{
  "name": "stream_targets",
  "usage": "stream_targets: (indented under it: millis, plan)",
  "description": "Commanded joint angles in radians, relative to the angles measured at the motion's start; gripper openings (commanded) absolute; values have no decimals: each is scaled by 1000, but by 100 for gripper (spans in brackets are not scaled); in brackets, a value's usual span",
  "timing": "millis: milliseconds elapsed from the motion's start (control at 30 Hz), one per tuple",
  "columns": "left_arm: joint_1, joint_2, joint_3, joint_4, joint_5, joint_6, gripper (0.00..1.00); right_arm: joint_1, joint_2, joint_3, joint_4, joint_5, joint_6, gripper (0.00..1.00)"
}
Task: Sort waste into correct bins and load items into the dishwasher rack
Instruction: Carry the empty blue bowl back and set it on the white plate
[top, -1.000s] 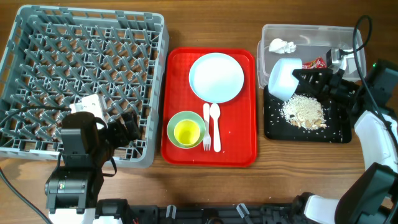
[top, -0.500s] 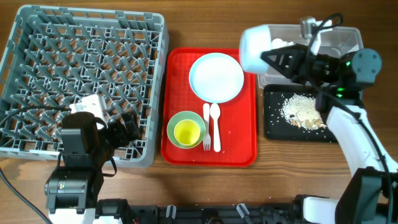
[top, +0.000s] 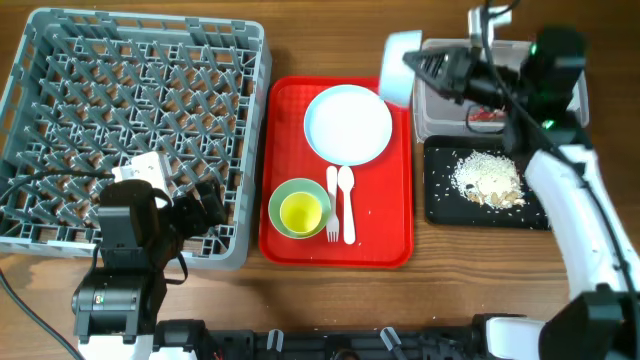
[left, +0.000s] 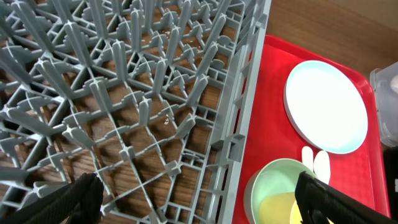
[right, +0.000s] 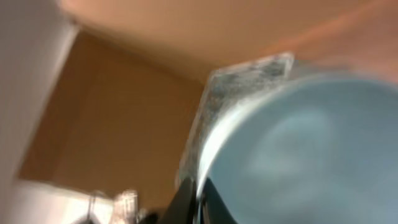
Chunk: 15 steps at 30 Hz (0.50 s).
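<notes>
**Overhead and wrist views.** The dishwasher rack occupies the left of the table. The left gripper is held over its near right corner, jaws spread wide with nothing between them.

Just right of the rack lies the red serving tray. At the far right, the clear tub is largely covered by the right arm, and the black tray is set just in front of it.

On the red tray are seen:
- the pale blue plate, at the far end;
- the light green bowl, at the near left, with the yellow cup set inside it;
- the white fork and spoon, laid side by side next to the bowl.

The pale blue bowl is clamped at its rim by the right gripper. It is held on its side in the air, near the red tray's far right corner and the tub's left wall (the right wrist view is blurred and shows little beyond the bowl's inside).

The food scraps are heaped in the black tray. The red wrapper is seen in the tub.
</notes>
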Motion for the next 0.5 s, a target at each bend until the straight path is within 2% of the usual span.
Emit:
stream_targets:
  millis: [0,67,200,467]
  plan:
    - [-5,-3,15,0,8,20,100,86,6,214,-340,423,-465,5]
    - [-5,-3,15,1,8,20,100,164,11,260,-460,599,-645,4]
    - [-5,-3,15,0,8,20,100,299,49,259,-522,720,-872,4]
    - [-5,-3,15,0,8,20,100,441,310,259,-538,774,-904,5]
